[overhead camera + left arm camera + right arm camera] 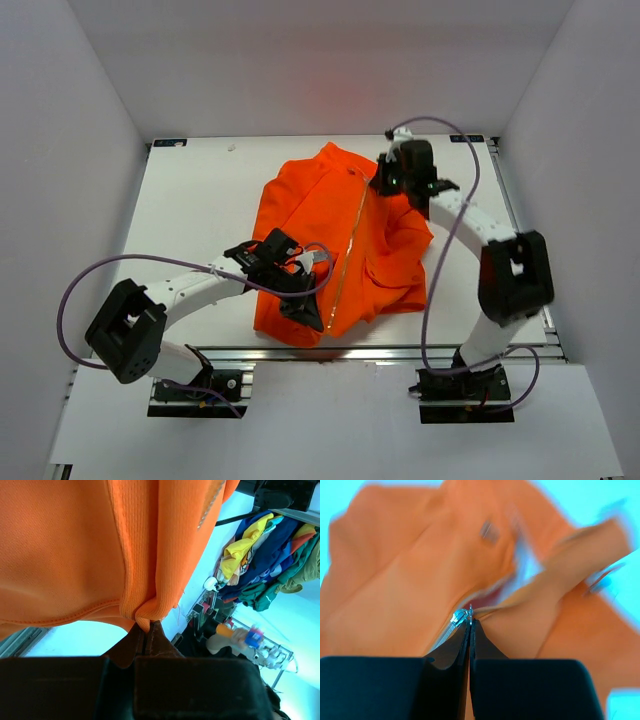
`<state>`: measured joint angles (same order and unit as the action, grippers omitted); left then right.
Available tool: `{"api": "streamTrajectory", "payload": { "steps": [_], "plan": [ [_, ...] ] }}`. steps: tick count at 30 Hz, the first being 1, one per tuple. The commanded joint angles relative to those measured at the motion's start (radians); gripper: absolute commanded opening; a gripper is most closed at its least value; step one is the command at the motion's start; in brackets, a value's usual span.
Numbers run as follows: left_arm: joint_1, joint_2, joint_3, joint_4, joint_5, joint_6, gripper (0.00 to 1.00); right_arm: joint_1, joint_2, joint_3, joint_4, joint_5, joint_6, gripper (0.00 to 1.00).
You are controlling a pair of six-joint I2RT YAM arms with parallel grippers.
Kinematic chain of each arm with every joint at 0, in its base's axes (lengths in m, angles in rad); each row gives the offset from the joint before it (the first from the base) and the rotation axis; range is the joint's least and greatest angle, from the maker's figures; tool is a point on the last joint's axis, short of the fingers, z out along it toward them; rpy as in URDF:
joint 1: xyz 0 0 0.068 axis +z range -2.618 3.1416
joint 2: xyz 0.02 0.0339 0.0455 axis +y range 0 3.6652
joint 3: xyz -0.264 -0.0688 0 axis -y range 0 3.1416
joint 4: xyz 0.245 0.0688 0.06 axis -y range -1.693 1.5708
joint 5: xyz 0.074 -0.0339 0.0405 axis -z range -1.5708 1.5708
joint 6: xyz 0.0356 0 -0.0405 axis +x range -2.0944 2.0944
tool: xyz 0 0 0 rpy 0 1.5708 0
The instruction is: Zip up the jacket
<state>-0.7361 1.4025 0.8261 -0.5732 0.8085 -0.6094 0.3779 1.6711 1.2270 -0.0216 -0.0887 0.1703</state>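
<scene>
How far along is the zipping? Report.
Done: the zipper looks closed along most of the jacket. In hand: the left gripper pinches the hem, the right gripper pinches the zipper pull near the collar. Left: the last bit at the top, blurred here.

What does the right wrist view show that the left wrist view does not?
Only the right wrist view shows the silvery zipper pull, pinched at the tips of the right hand, though the picture is blurred. Only the left wrist view shows the left hand shut on a bunched edge fold of the jacket, with a heap of coloured clothes in the background. Both show orange fabric and a shut hand.
</scene>
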Motion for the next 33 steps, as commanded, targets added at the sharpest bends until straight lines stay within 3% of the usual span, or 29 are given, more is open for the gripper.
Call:
{"api": "streamTrajectory", "payload": {
  "steps": [1,3,8,9,14,18,19,20,22,23,24,25,28,33],
  "plan": [
    [-0.017,-0.01,-0.028,-0.037,0.035,0.005,0.0,-0.08,0.154,0.254,0.15,0.046,-0.04,0.0],
    [-0.016,0.003,-0.036,-0.028,0.028,0.008,0.0,-0.114,0.313,0.375,0.164,0.125,-0.087,0.0],
    [-0.014,0.067,-0.044,-0.001,0.049,0.02,0.0,-0.188,0.715,1.023,0.023,0.103,-0.08,0.0],
    [-0.014,0.078,-0.044,-0.01,0.047,0.034,0.0,-0.186,0.751,1.084,0.023,0.107,-0.086,0.0],
    [-0.014,0.116,-0.016,-0.054,0.031,0.079,0.0,-0.183,0.78,1.053,0.188,0.029,-0.06,0.0],
    [-0.013,0.096,-0.035,-0.031,0.009,0.066,0.0,-0.183,0.768,1.041,0.187,-0.089,-0.054,0.0],
    [-0.013,0.096,-0.033,-0.036,-0.008,0.066,0.0,-0.182,0.75,1.008,0.199,-0.106,-0.042,0.12],
    [-0.014,0.096,-0.027,-0.046,-0.018,0.068,0.15,-0.175,0.713,0.987,0.201,-0.129,-0.041,0.36],
    [-0.013,0.095,0.005,-0.076,-0.058,0.089,0.49,-0.171,0.678,0.97,0.126,-0.149,-0.058,0.49],
    [-0.014,0.09,0.016,-0.083,-0.078,0.095,0.7,-0.169,0.629,0.957,0.092,-0.169,-0.077,0.74],
    [-0.013,0.072,0.049,-0.108,-0.11,0.105,0.81,-0.168,0.596,0.898,0.051,-0.178,-0.08,0.85],
    [-0.013,0.063,0.073,-0.129,-0.153,0.111,0.98,-0.169,0.558,0.846,0.049,-0.178,-0.08,0.89],
    [0.007,0.026,0.18,-0.22,-0.334,0.131,0.98,-0.171,0.365,0.621,0.046,-0.102,-0.071,0.89],
    [0.17,-0.051,0.341,-0.24,-0.656,0.099,0.98,-0.192,0.023,0.358,-0.078,0.043,-0.005,0.89]
  ]
}}
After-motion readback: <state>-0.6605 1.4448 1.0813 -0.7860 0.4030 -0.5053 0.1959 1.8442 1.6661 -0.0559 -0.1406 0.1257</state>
